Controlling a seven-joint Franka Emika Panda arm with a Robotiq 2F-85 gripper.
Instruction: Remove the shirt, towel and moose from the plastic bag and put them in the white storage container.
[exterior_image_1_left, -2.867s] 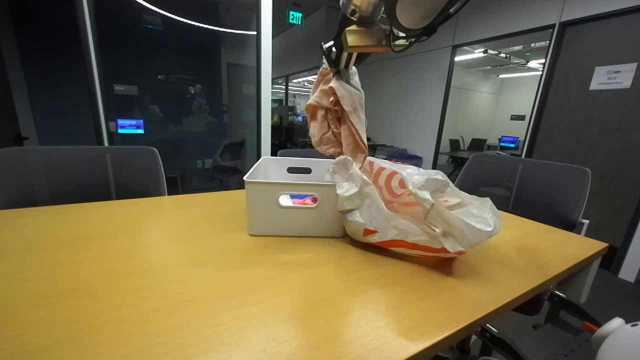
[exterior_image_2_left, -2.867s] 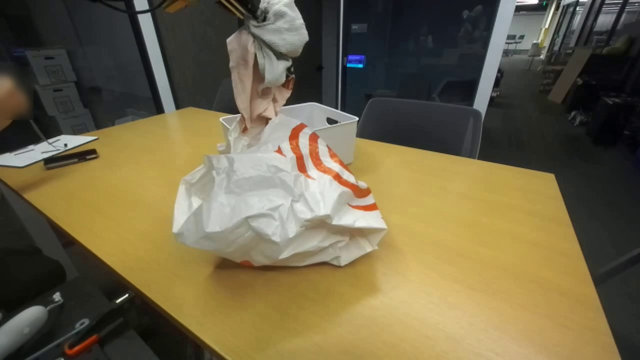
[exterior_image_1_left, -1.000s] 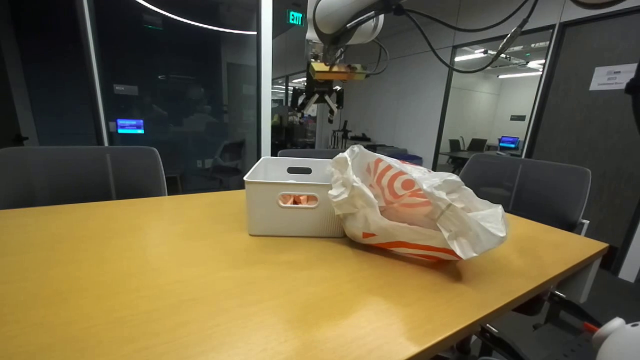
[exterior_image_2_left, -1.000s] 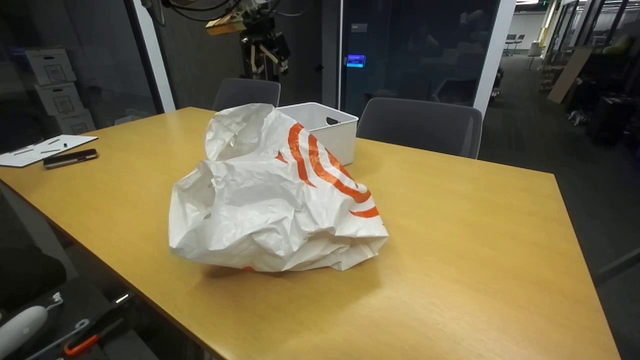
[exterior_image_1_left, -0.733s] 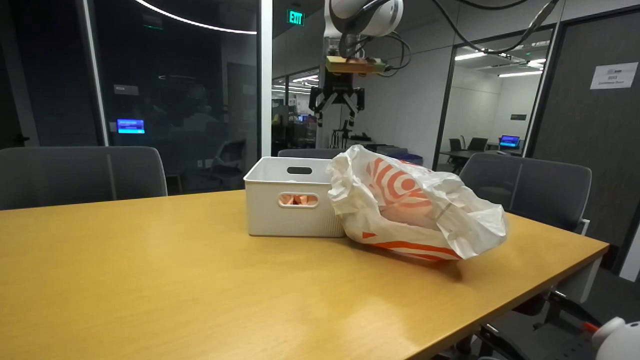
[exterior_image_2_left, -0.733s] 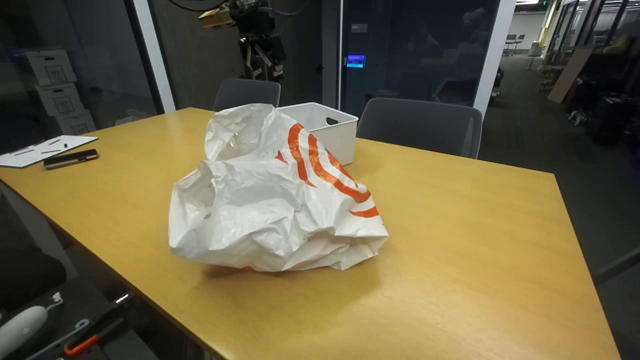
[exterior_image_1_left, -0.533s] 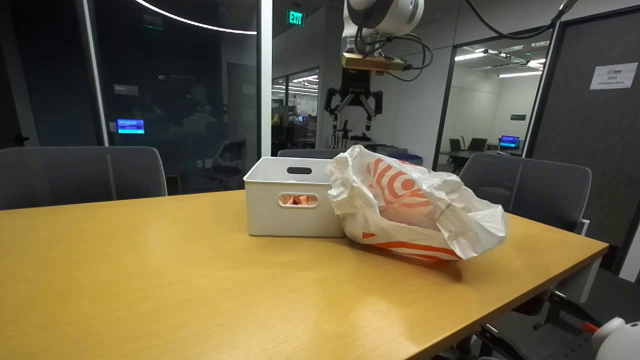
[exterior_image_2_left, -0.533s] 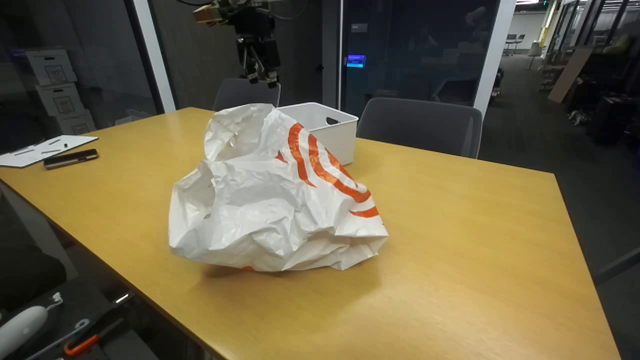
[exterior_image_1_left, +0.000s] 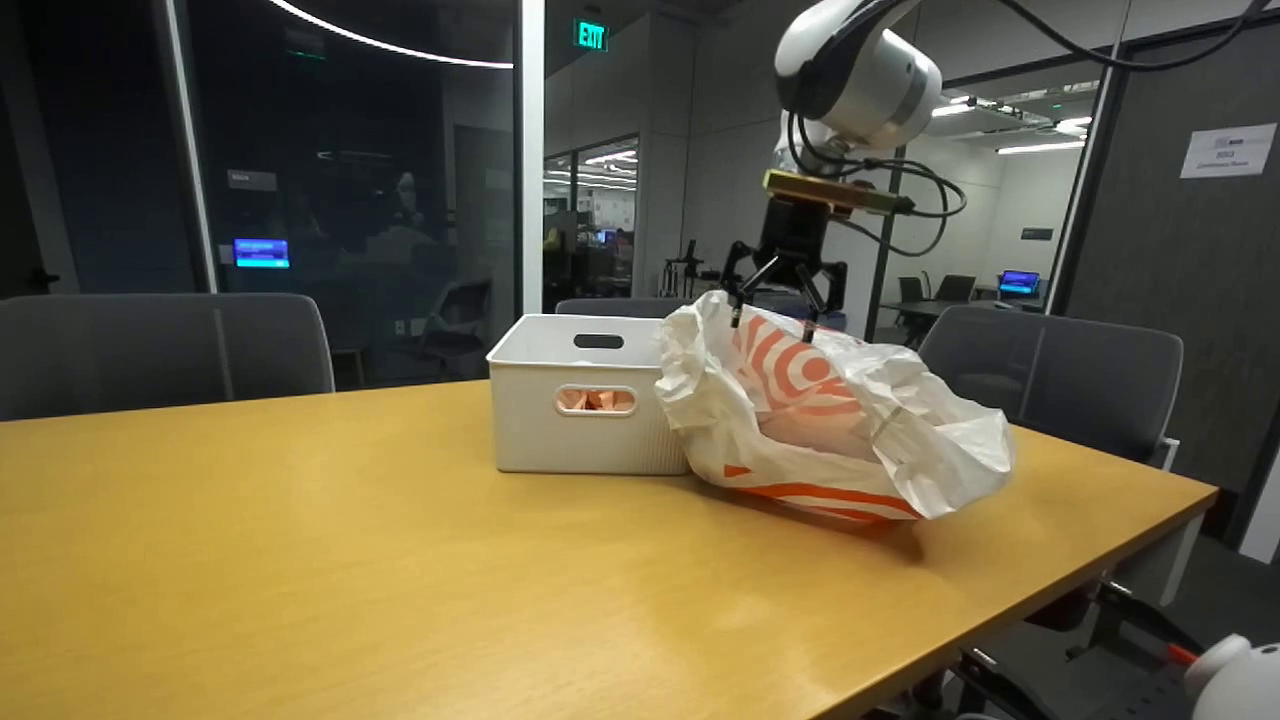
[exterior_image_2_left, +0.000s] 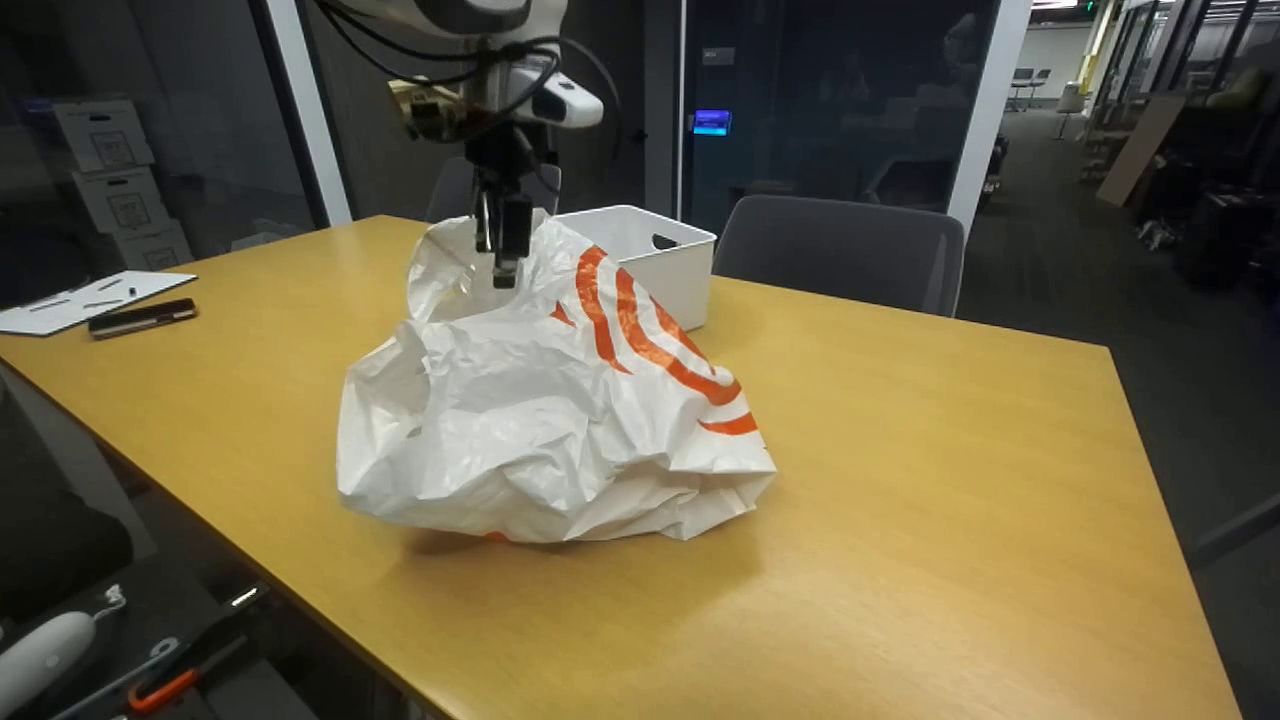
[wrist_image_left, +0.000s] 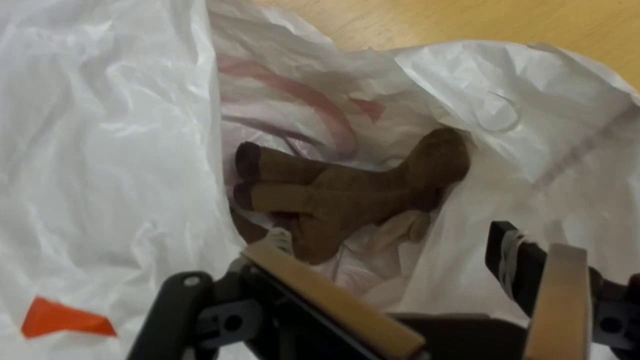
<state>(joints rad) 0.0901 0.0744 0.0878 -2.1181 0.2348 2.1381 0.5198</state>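
Wrist view: we look down into the plastic bag, where the brown moose lies below and beyond the fingers, toward the bag's far rim. Those fingers stand wide apart, holding nothing; whether one tip touches the moose, we cannot tell. Its long axis runs roughly along the line from fingertip to fingertip, so we judge a turn may be needed. In both exterior views, the arm reaches to the bag's mouth, gripper pointing nearly straight down.
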